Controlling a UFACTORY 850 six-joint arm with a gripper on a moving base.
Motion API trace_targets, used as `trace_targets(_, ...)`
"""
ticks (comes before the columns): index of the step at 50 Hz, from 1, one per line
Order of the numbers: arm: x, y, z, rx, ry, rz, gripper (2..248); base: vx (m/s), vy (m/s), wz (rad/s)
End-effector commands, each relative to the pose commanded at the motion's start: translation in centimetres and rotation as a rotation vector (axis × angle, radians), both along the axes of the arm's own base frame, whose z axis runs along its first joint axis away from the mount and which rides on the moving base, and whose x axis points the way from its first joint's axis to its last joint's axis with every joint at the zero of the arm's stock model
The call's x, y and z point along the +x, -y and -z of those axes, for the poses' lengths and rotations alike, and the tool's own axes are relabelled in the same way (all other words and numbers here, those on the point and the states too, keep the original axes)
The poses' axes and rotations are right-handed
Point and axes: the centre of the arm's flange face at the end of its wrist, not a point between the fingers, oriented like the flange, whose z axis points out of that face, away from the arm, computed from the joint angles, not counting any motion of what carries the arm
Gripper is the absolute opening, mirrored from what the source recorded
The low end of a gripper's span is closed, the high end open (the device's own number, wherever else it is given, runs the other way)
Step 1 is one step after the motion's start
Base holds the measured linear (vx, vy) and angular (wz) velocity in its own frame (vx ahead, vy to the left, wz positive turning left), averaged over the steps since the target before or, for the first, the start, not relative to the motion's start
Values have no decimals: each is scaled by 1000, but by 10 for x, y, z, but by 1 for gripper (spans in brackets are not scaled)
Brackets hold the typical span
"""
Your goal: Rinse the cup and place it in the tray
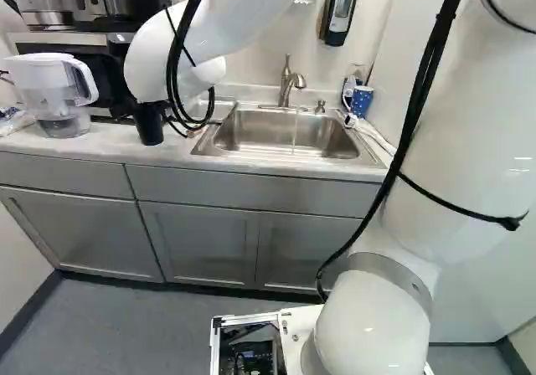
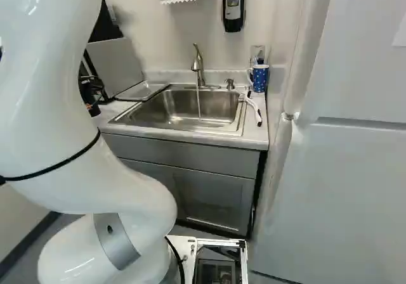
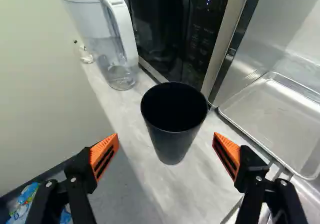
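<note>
On the counter [image 3: 187, 191] near the microwave [image 3: 200, 39], the black cup [image 3: 172, 139] is sitting upright ahead of the gripper [image 2: 91, 86], its fingers standing wide apart, while water [image 2: 198, 100] is running into the sink [image 2: 220, 109].

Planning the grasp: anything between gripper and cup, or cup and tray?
Nothing visible between the open gripper and black cup. Cup to tray shows only countertop, with the microwave close beside that line.
</note>
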Motion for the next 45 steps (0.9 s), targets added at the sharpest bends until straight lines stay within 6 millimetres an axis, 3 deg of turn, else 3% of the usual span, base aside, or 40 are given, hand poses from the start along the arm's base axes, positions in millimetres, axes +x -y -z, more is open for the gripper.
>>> trace_targets(45,-10,11,27,126,129,3,247,0,0,0)
